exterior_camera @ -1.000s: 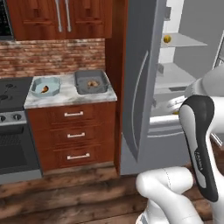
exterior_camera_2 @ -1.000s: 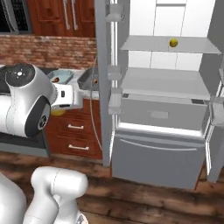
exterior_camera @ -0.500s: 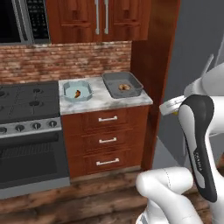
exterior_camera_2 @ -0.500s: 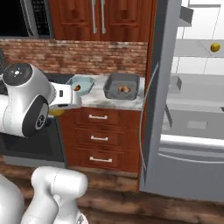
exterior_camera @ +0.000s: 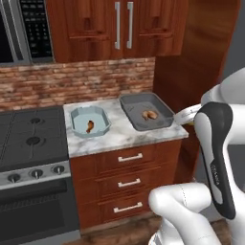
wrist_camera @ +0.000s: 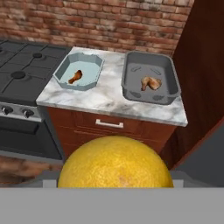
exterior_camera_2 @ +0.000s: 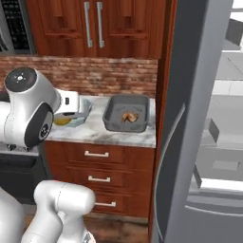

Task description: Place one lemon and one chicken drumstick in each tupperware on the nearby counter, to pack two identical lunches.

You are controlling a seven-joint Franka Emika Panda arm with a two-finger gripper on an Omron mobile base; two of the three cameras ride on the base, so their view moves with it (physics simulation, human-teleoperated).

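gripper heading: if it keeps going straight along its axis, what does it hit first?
Likely the counter, front edge between the two tubs, judging by the hand view's centre. The gripper holds a lemon; nothing else shows in that line. Depth is unclear.

wall: a red-brown brick backsplash (exterior_camera: pixel 76 81) runs behind the counter and the stove.
upper cabinets: reddish-brown wooden doors (exterior_camera: pixel 119 26) with two upright silver bar handles (exterior_camera: pixel 123 25) hang above the backsplash.
microwave: a dark microwave (exterior_camera: pixel 21 31) with a keypad is mounted at the upper left, above the stove.
stove: a black stove top (exterior_camera: pixel 31 136) with round burners stands left of the counter; silver knobs (exterior_camera: pixel 36 173) sit on its front, and a dark oven door (exterior_camera: pixel 36 215) is below.
tall panel: a reddish-brown wooden panel (exterior_camera: pixel 201 62) rises right of the counter.
fridge: a grey open door (exterior_camera_2: pixel 187 142) and pale shelves (exterior_camera_2: pixel 225 137) are at the right.
floor: dark brown wooden planks (exterior_camera_2: pixel 121 230).
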